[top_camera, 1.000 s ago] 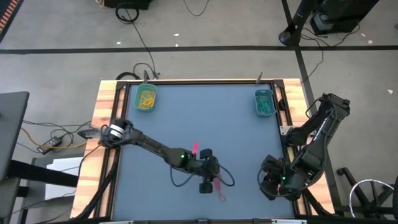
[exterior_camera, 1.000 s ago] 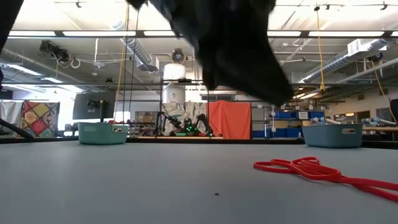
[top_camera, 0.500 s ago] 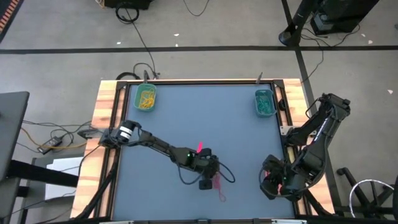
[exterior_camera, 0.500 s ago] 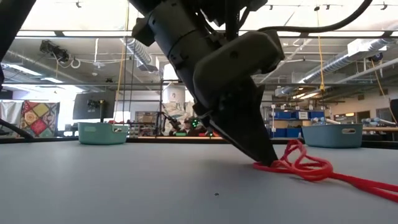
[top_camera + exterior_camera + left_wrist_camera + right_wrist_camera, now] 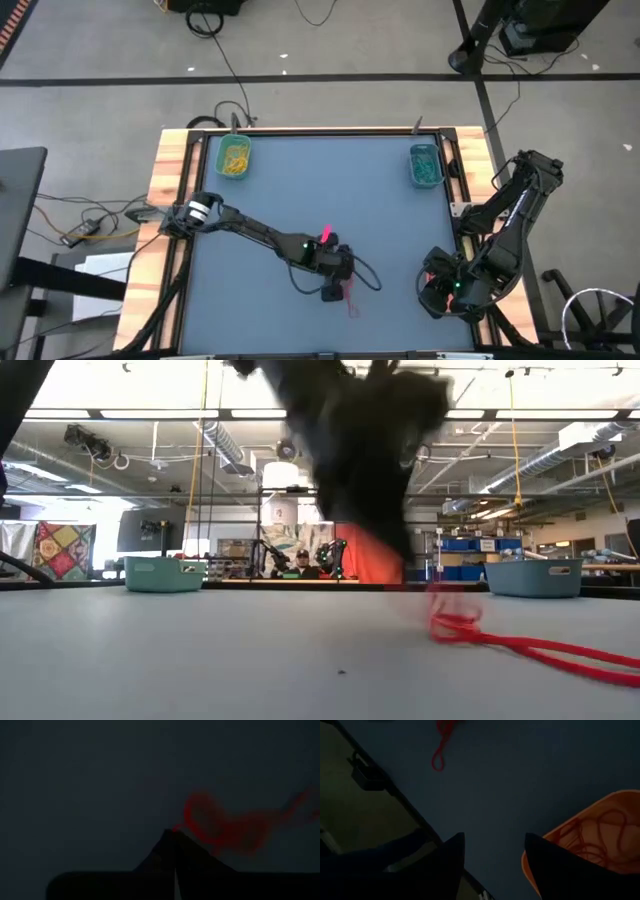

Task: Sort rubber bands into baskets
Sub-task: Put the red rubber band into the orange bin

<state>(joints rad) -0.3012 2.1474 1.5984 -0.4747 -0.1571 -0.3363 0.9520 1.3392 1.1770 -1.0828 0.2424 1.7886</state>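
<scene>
My left gripper (image 5: pixel 334 289) is low over the front middle of the table, its fingers shut together on a tangle of red rubber bands (image 5: pixel 350 296). In the left wrist view the fingertips (image 5: pixel 170 837) meet at the end of the red tangle (image 5: pixel 225 825). In the low view the gripper (image 5: pixel 395 555) is just above the table and the red bands (image 5: pixel 470 630) trail from it. My right gripper (image 5: pixel 492 865) is open beside the orange-red basket (image 5: pixel 600 815), which holds red bands. The green basket (image 5: pixel 234 157) holds yellow bands. The teal basket (image 5: pixel 425 165) holds teal bands.
The right arm (image 5: pixel 500 230) folds over the table's front right corner, covering the orange-red basket in the high view. Wooden rails (image 5: pixel 168 170) edge the grey table. Both far baskets show in the low view, the green basket (image 5: pixel 165 573) and the teal basket (image 5: pixel 535 577).
My left gripper came down onto the red bands, shut on them, and now rises, dragging the tangle with it. The right arm has not moved.
</scene>
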